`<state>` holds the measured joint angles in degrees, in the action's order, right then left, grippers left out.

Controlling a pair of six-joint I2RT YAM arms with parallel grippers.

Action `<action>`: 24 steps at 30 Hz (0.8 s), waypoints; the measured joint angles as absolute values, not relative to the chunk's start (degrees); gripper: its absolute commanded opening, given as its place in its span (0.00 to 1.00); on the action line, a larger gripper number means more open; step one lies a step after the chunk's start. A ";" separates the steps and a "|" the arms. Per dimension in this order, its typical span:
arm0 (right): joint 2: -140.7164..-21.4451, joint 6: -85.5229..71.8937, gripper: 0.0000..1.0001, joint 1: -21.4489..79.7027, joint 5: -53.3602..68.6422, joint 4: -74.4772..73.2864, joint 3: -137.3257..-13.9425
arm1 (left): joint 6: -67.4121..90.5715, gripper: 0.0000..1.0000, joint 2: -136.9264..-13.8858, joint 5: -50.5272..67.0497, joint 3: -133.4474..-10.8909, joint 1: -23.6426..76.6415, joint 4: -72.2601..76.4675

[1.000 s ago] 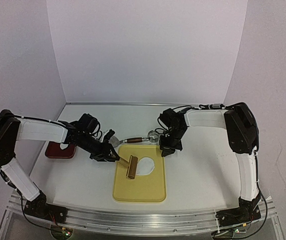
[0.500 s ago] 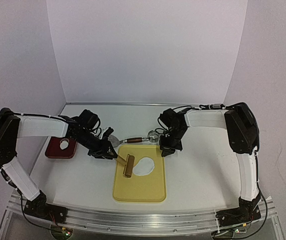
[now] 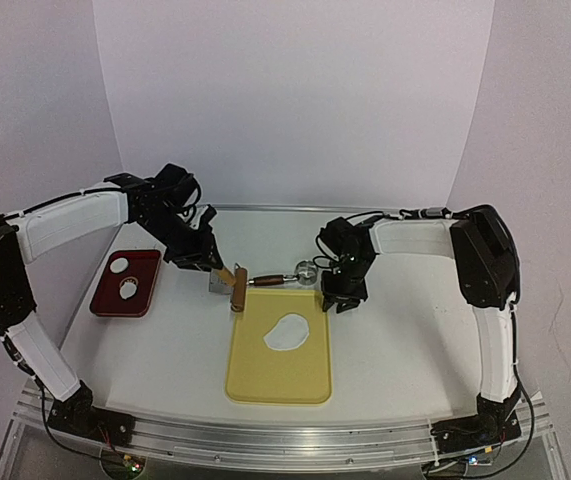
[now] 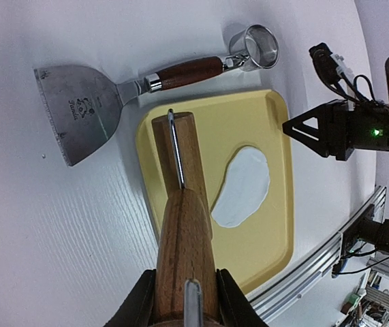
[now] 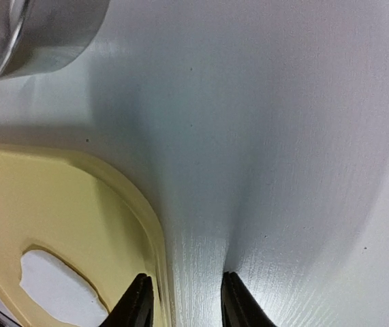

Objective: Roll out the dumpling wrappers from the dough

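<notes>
The left gripper [image 4: 184, 310], clamped on the rolling pin [image 4: 180, 225], has swung it off the yellow board [image 3: 275, 385] toward eleven o'clock, baring flattened dough [image 3: 287, 332] at the board's centre, while the right gripper [image 5: 180, 300] has parted its jaws, seemingly releasing the rim: rolling likely done.

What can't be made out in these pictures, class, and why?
Right wrist view: ring cutter cut off by the top-left corner.
Same view: dough sheet runs off the bottom edge.
Top view: scraper partly hidden by rolling pin.
Top view: wrappers on red tray too small to judge thickness.
</notes>
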<state>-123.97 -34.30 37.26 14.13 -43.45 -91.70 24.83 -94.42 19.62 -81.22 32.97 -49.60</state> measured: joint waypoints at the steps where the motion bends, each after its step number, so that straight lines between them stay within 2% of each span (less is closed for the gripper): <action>1: -123.79 -34.20 0.41 37.26 13.97 -43.51 -91.70 | 24.85 0.00 -94.35 19.40 -81.52 32.82 -49.56; 10: -117.48 -32.93 0.63 37.26 13.08 -43.83 -91.72 | 29.00 0.00 -87.40 16.43 -71.75 28.67 -47.41; 12: -116.17 -32.62 0.75 37.26 13.32 -43.79 -91.72 | 30.56 0.00 -84.65 16.61 -68.42 27.93 -45.66; 14: -115.27 -32.10 0.82 37.23 13.63 -43.82 -91.72 | 31.92 0.00 -81.91 17.75 -64.37 27.10 -43.57; 21: -114.63 -31.86 0.87 37.19 16.13 -44.02 -92.67 | 37.50 0.03 -75.40 25.47 -48.44 22.03 -33.42; 24: -114.63 -31.86 0.87 37.19 16.93 -44.03 -93.21 | 38.98 0.09 -73.90 27.22 -43.62 20.26 -30.74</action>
